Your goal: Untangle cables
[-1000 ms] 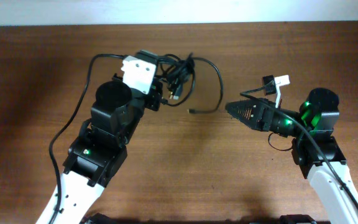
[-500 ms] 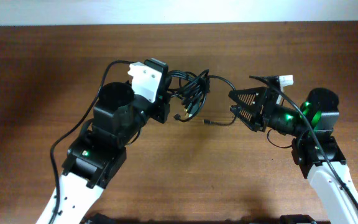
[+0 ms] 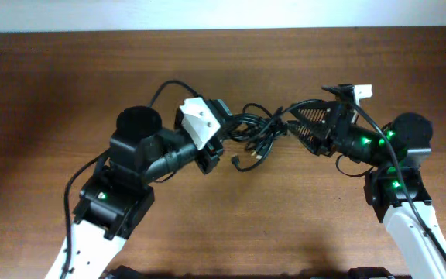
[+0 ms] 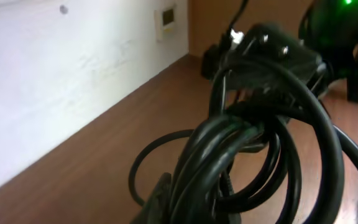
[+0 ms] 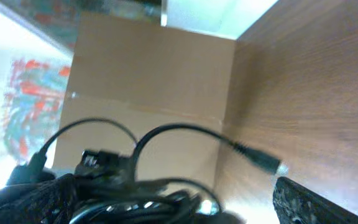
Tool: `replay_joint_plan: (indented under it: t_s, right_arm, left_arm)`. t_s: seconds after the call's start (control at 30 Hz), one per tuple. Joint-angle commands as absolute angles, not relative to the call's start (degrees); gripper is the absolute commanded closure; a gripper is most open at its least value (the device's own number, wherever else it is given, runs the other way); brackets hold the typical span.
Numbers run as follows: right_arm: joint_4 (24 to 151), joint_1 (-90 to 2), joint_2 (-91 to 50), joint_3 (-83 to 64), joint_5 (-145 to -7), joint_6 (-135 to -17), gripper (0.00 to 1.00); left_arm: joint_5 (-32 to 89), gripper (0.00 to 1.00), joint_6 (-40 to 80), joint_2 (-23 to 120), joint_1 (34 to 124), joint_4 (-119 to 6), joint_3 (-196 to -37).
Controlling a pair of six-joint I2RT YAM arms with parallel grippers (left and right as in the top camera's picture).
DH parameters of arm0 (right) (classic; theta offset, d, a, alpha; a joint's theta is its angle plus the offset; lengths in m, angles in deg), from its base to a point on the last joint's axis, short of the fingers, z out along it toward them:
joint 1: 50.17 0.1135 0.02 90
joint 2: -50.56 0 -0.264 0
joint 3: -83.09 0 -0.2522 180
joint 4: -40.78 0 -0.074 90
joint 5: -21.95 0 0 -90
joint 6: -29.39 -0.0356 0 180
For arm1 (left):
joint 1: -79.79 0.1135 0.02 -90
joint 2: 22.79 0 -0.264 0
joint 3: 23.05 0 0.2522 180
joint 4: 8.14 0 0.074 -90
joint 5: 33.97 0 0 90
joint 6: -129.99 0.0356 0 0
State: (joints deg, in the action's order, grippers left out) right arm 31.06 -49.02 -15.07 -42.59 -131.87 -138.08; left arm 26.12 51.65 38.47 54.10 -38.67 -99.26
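Two cables (image 3: 255, 133): one black knot of loops, strung out over the middle of the bench (image 3: 60, 77), can't tell if it's touching the wood.
Left gripper (image 3: 221, 139): clenched on the left end of the bundle. On my left wrist cam the loops sit right up against the lens.
Right gripper (image 3: 300, 128): spread wide, gripping nothing, with the bundle's right end reaching in between its fingers (image 5: 309, 205).
Loose plug (image 3: 237, 161): sticks out under the bundle, just beside the left gripper.
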Motion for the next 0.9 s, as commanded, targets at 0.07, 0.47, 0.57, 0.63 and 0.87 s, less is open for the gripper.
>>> replay_joint_plan:
  t_s: [0.07,0.47,0.57,0.63,0.87]
  right_arm:
    - [30.4,-49.1,-14.5,-42.4,-138.2,-139.1,0.01]
    - [30.5,-49.1,-14.5,-42.4,-141.4,-138.9,0.01]
    - [30.4,-49.1,-14.5,-42.4,-141.4,-138.9,0.01]
    - [30.4,-49.1,-14.5,-42.4,-141.2,-138.9,0.01]
    - [30.5,-49.1,-14.5,-42.4,-137.9,-139.0,0.00]
  left_arm:
    - [22.1,1.00,60.2,42.2,54.1,-36.0,-100.0]
    - [29.8,1.00,60.2,46.6,54.0,-29.6,-100.0]
    - [33.9,1.00,57.8,46.6,54.0,-29.7,-100.0]
    - [38.6,1.00,54.8,46.6,54.0,-30.1,-100.0]
    - [40.8,1.00,40.7,46.6,53.4,-30.5,-100.0]
